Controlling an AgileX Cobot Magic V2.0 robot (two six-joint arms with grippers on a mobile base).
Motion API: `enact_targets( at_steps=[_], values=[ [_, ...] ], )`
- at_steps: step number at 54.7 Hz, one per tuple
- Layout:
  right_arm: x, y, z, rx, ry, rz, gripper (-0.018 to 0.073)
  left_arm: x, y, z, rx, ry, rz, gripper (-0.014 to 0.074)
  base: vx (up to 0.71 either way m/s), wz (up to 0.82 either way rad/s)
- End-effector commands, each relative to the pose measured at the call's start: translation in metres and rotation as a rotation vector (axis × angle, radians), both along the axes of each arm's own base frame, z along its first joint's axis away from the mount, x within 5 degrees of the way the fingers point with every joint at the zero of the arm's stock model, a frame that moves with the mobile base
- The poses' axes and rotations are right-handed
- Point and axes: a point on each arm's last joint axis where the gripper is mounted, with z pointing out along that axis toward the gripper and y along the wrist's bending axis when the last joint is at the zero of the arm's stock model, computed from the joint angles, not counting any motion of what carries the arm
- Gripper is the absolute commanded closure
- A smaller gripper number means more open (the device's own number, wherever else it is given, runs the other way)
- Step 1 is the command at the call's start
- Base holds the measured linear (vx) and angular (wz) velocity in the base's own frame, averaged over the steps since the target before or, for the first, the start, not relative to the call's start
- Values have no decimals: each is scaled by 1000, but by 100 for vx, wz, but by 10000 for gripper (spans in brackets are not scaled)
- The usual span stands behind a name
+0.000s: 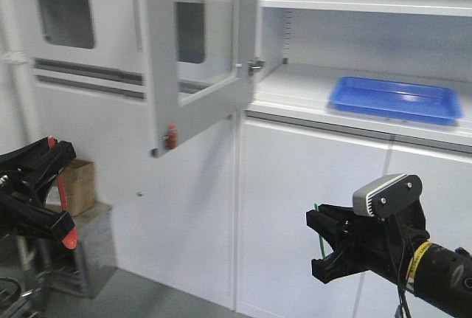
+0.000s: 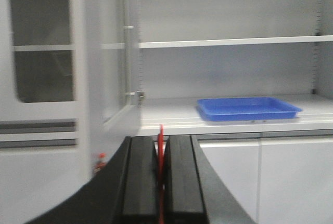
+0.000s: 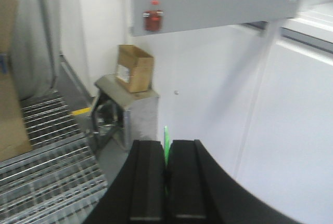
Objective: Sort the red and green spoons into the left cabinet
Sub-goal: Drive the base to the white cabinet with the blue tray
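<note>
We are in the carrying step: both spoons are in hand and neither is shelved yet. Our left jaws are clamped on the red spoon [image 2: 161, 133], which stands up thin between them. Our right jaws grip the green spoon [image 3: 166, 138] the same way, low in front of the lower doors. The cabinet [image 1: 295, 93] has its glass door [image 1: 199, 60] swung open, with a blue tray [image 1: 394, 100] on the shelf. Next, we judge, each arm must rise and reach past the door edge to lay its spoon inside.
</note>
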Motion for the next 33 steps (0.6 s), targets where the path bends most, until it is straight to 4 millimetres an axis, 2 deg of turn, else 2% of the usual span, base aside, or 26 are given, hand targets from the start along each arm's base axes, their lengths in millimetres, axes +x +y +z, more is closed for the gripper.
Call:
enact_targets(
  at_steps=[1, 18, 26, 33],
  values=[
    [-2, 3, 28, 85, -123, 37, 568, -6, 0, 21, -57, -107, -19, 414, 14, -54],
    [-4, 6, 36, 145, -178, 79, 568, -6, 0, 21, -57, -107, -19, 414, 13, -51],
    [-2, 4, 38, 189, -172, 43, 568, -6, 0, 21, -57, -107, -19, 414, 11, -43],
    [3, 16, 37, 279, -148, 22, 568, -6, 0, 21, -57, -107, -19, 414, 9, -31]
  ],
)
